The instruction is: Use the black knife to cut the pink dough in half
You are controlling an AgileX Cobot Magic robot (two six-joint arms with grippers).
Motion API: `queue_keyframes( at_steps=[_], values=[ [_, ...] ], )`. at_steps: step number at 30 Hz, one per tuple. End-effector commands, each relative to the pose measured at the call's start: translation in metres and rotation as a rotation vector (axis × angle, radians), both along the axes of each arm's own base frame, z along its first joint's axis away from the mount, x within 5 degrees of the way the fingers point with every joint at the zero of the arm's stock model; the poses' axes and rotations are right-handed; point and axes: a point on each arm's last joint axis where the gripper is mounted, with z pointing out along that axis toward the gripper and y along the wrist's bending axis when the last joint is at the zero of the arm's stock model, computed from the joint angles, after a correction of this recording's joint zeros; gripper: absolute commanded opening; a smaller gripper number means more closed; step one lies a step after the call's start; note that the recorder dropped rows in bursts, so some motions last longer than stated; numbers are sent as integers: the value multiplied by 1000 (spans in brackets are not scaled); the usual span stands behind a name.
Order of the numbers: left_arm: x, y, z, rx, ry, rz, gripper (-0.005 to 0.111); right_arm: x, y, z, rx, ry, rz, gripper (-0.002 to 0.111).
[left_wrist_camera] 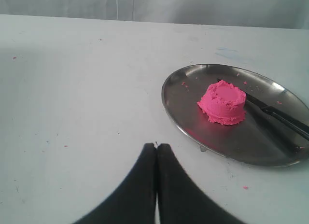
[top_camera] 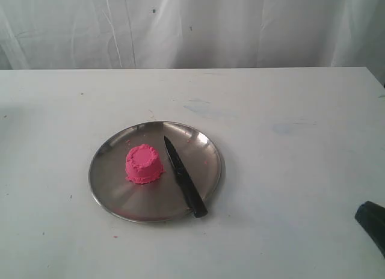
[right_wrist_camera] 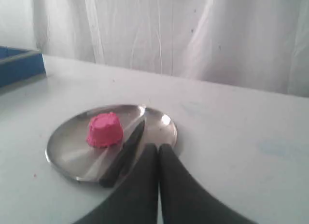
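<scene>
Lengthwise, black knife point(top_camera: 184, 177) tip toward far rim.

The left gripper point(left_wrist_camera: 156, 146) has two smooth black fingers point(left_wrist_camera: 140, 185). They are wide at the base and get thin toward rounded tips. The right gripper point(right_wrist_camera: 158, 147) looks just the same, plain matte black. By the bench's right edge, its dark rounded body point(top_camera: 373, 222) shows.

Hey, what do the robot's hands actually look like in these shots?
Both are plain matte black. The left hand and the right hand each show two smooth curved fingers, broad at the base and tapering to narrow tips. No cables, markings or labels show. In the exterior view only a black corner of one arm shows.
</scene>
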Motion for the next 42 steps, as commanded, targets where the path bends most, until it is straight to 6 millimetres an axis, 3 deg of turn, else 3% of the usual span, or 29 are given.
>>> queue_keyframes(
  at_steps=[1,9,14,26,33,38,42],
  values=[
    [0,0,-2,0,12,-6,0,0,-2,13,238,-42,-16,0],
    [0,0,-2,0,12,-6,0,0,-4,19,357,-44,-17,0],
    [0,0,-2,0,12,-6,0,1,-4,18,562,98,-7,0],
    [0,0,-2,0,12,-6,0,-1,-2,21,543,176,6,0],
    [0,0,-2,0,12,-6,0,-7,1,67,473,243,39,0],
    [0,0,-2,0,12,-6,0,-1,10,107,284,300,65,0],
    [0,0,-2,0,12,-6,0,13,25,125,125,366,112,0]
  ],
)
